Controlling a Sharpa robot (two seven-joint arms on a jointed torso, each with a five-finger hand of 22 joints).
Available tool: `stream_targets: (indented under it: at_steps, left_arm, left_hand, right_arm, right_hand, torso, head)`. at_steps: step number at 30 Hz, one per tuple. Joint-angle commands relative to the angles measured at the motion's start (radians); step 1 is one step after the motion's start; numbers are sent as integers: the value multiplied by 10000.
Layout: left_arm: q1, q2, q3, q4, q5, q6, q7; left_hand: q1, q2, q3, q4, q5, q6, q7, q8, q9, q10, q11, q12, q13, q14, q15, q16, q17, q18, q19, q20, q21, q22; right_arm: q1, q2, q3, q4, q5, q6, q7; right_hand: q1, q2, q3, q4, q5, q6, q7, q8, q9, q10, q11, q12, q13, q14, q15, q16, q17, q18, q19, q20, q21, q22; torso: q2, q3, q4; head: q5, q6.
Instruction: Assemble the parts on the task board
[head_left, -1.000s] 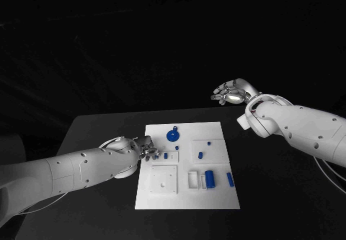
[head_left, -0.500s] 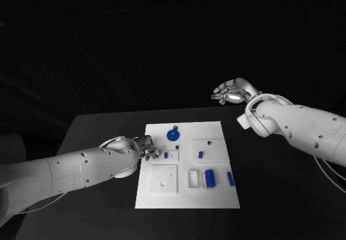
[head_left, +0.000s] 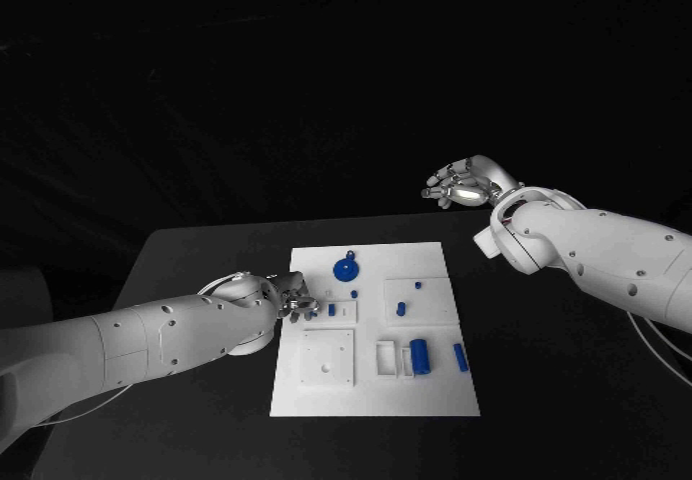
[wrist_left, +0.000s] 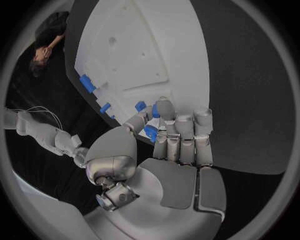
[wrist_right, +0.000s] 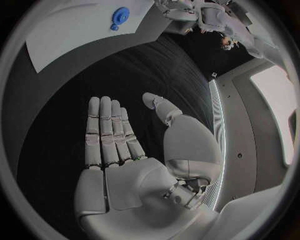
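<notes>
While the left hand (head_left: 296, 303) hangs over the board's (head_left: 433, 395) near-left edge, its fingers (wrist_left: 185, 131) are curled round a small blue part (wrist_left: 150, 132), pinched against the thumb. Just beyond those fingertips lie more blue parts (wrist_left: 87, 83), loose on the white surface. Further off from that hand, a blue disc (head_left: 345, 270) sits near the board's far edge, and a blue cylinder (head_left: 420, 356) rests in or beside a white holder, with a slimmer piece (head_left: 460, 358) just beside it. Whether any of these is fully seated cannot be told. The right hand (head_left: 463, 184) is raised well clear of the board, fingers apart, palm flat, holding nothing. By this showing the assembly looks to be in its early or middle stretch: one part is in hand and not yet placed, and several others appear to await fitting.
</notes>
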Motion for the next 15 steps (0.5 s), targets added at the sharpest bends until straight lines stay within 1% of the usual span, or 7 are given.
stream_targets:
  at_steps: [1, 11, 14, 15]
  left_arm:
    - [-11, 21, -3, -16, -123, 200, 44]
    - [-30, 28, -2, -47, -124, 227, 43]
    - [-36, 45, -2, -49, -123, 229, 48]
    - [-37, 51, -2, -51, -121, 220, 49]
  left_hand:
    - [109, 33, 225, 203, 46, 168, -165, 37, 9, 394, -307, 30, 14, 358, -434, -6, 9, 94, 73, -1086, 39, 162]
    - [118, 23, 227, 212, 36, 164, -164, 37, 12, 393, -305, 27, 14, 358, -433, -9, 10, 93, 72, -1084, 40, 161]
    - [121, -16, 219, 230, 17, 157, -159, 35, 16, 389, -300, 21, 14, 355, -432, -18, 9, 91, 71, -1081, 41, 160]
    - [126, -61, 213, 248, 5, 152, -156, 33, 19, 394, -296, 23, 18, 356, -431, -22, 9, 91, 71, -1080, 40, 159]
  right_arm:
    - [-5, 13, 4, 16, 3, 118, 61]
    - [-5, 10, 4, 17, 6, 120, 59]
    - [-5, 9, 4, 23, 6, 125, 58]
    - [-5, 9, 4, 22, 6, 125, 58]
  right_hand:
    - [29, 42, -18, 21, 45, -20, 64, 47, -9, 54, -6, 20, -18, 61, 3, -32, 10, 153, 18, 45, -44, 9]
    - [24, 43, -21, 25, 48, -20, 64, 48, -12, 54, -7, 22, -24, 62, 3, -34, 12, 153, 19, 44, -47, 11]
    - [23, 43, -22, 26, 49, -20, 64, 48, -12, 54, -7, 23, -26, 62, 3, -35, 13, 153, 20, 44, -48, 12]
    - [23, 43, -23, 26, 49, -20, 64, 48, -13, 54, -7, 23, -27, 62, 3, -36, 13, 153, 20, 44, -48, 12]
  torso:
    - [-1, 5, -1]
    - [3, 5, -4]
    - [2, 2, 0]
    - [4, 0, 1]
  head:
    - [11, 4]
    - [1, -4]
    - [-6, -6]
    - [-9, -5]
